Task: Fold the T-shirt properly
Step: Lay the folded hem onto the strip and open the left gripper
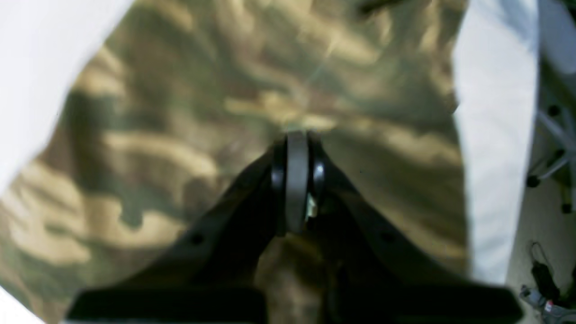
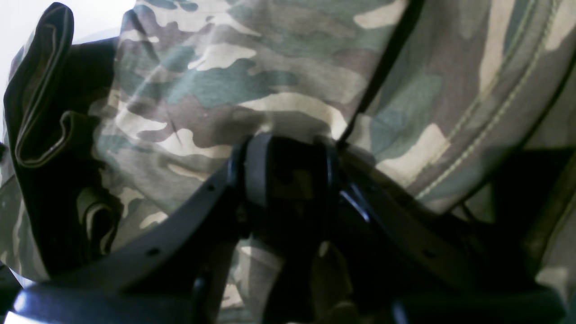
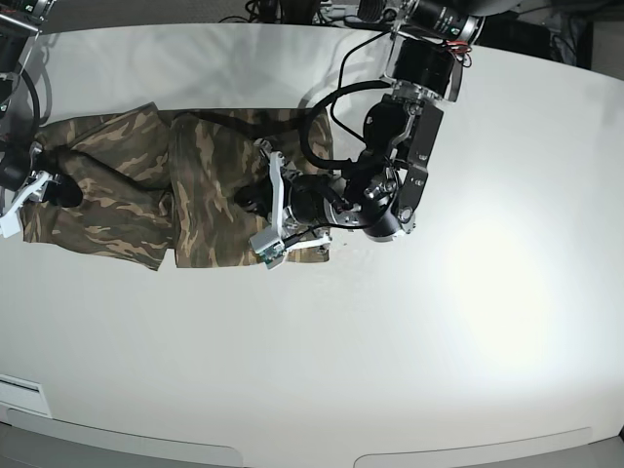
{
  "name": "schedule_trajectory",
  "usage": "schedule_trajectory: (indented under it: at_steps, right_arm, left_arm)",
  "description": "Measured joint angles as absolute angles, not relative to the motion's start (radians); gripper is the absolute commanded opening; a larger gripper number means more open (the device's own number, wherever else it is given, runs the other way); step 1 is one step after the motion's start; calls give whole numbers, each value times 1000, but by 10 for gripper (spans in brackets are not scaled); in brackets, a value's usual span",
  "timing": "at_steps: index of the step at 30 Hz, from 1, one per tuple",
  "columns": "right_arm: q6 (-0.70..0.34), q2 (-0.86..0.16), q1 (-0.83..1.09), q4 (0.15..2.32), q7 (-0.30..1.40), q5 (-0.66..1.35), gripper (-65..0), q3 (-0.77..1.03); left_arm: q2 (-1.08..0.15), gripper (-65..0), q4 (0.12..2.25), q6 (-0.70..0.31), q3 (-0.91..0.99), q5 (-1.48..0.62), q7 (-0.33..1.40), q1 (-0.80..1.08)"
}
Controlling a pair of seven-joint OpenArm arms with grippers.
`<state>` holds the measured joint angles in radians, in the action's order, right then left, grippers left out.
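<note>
left tool (image 1: 297, 139) pinched together above the t-shirt (image 3: 127, 210); right tool (image 2: 288, 148) clamped on its cloth. advise moving both evenly, keeping the fold edge taut over the tabletop (image 3: 439, 322).

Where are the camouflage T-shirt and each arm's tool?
camouflage-print cloth T-shirt (image 3: 122, 200), base view, flat part.
left tool (image 1: 297, 135), left wrist view, closed tips.
right tool (image 2: 288, 144), right wrist view, tips on cloth.

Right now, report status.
Left claw shut above T-shirt. Right claw clamped on cloth. Shirt part-folded on table. Nothing in the way.
</note>
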<state>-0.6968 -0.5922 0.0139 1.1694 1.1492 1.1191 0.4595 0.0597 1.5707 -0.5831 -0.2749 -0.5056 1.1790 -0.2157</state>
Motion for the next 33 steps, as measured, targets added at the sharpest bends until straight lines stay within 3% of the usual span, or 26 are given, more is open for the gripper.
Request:
schedule_trajectory:
  at_steps: [6,16,22,25,28,33]
  right_arm:
    - [-696,-592,9,1169,1157,1149,-465,459]
    - [-693,-607,-158,1166,1349,1317,-465,459]
    - [-693,-693,-216,1168,1323,1127,-464,460]
    - [-693,-717,-191,1167,1320,958,-394,461]
    - [-694,-709,-149,1166,1254,928,-303,459]
    - [-685,-709,-49,1149,1097,818,-285,459]
  left_arm:
    - [14,-650,1571,-583,-275,-472,1114,-198]
    - [-56,-650,1571,-546,-275,-380,899,-92]
    - [-114,-650,1578,-523,-276,-383,881,-98]
    - [-148,-650,1583,-523,-275,-388,871,-100]
    - [-158,-650,1583,-523,-276,-397,869,-100]
    - [-183,-650,1584,-524,-276,-408,865,-103]
